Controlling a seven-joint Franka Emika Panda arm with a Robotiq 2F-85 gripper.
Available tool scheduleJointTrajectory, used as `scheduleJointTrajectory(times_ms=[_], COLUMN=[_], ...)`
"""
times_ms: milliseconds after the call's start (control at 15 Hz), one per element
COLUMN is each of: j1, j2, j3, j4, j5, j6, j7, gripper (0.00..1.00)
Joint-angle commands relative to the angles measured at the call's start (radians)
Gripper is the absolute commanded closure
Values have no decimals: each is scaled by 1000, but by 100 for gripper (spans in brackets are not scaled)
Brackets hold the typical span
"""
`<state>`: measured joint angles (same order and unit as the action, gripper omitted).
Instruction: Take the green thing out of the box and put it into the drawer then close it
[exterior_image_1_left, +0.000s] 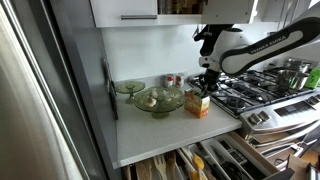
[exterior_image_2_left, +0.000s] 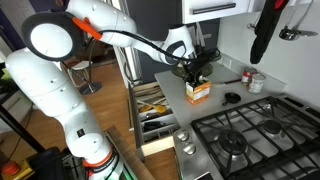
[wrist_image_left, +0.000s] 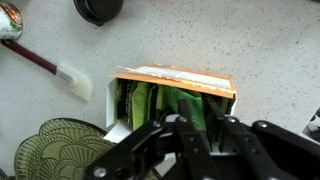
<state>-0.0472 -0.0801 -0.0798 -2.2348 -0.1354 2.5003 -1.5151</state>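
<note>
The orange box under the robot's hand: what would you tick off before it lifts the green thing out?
1. Box open at the top: ok.
2. Green thing visible inside the box: ok; green pieces show in the wrist view.
3. Fingers lined up over the box opening: ok; in both exterior views they hang right above it.
4. Fingers actually gripping the green thing: cannot tell; the tips are hard to make out against the contents.
5. Drawer pulled out and ready to receive: ok.
6. Glass bowl out of the way: cannot tell; it sits very close beside the box.
</note>
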Motion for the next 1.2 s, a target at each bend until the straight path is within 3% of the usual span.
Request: scheduleJointTrajectory(times_ms=[0, 533, 1133], j1=[2, -1, -2], j2=[-1, -9, -112], j3=[-2, -4, -6], j4=[-19, 3, 40], j5=[-4, 8, -8], j6=[23, 5, -72], j7=[-26, -18, 70], gripper=[100, 100, 100])
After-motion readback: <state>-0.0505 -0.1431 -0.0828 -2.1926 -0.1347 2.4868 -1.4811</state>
